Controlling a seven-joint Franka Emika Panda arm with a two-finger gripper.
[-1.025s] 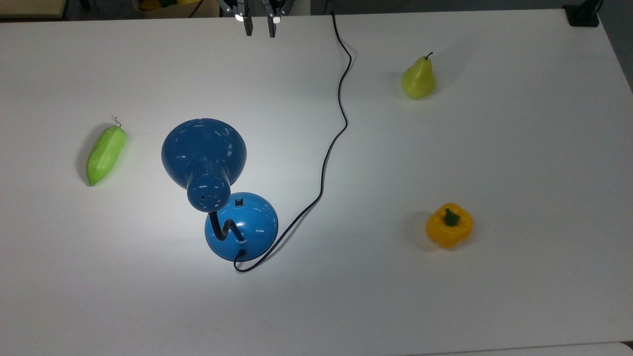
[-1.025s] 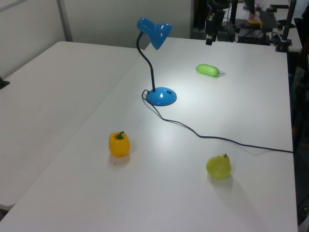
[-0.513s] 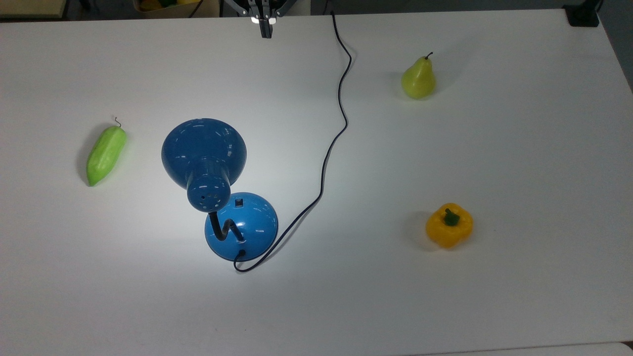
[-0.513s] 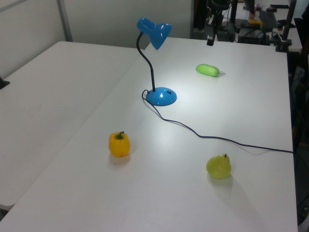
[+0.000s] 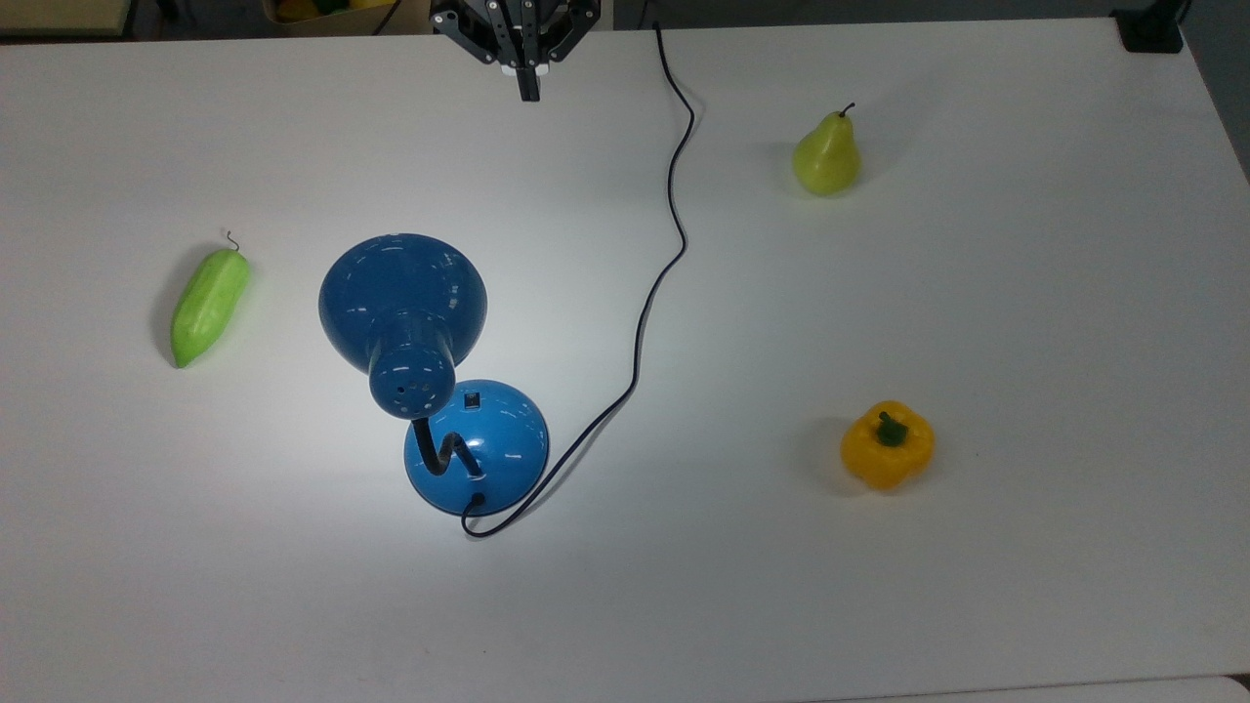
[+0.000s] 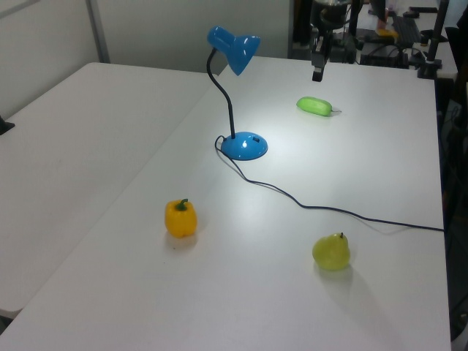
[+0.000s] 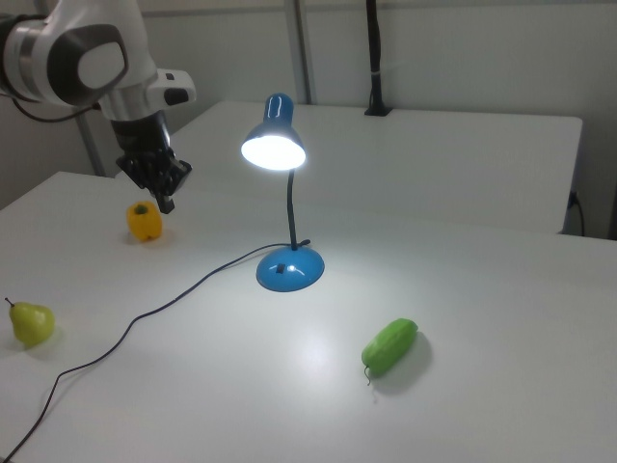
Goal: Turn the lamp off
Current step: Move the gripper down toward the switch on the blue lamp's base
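In the top view, my gripper (image 5: 528, 95) has pinched its jaws together since a second ago (ready to poke), well apart from the lamp (image 5: 476, 444). In the left view I hang high. In the right view the lamp (image 7: 289, 267) glows: switch unpressed.

We see a white desk (image 5: 1025, 605) carrying three pieces of fruit and vegetable, all well apart. A green cucumber (image 5: 209, 305) lies near the top view's left edge of the desk. A green pear (image 5: 826, 156) stands upright toward the top view's far right corner. A yellow bell pepper (image 5: 887, 445) sits nearer the top view's right edge.
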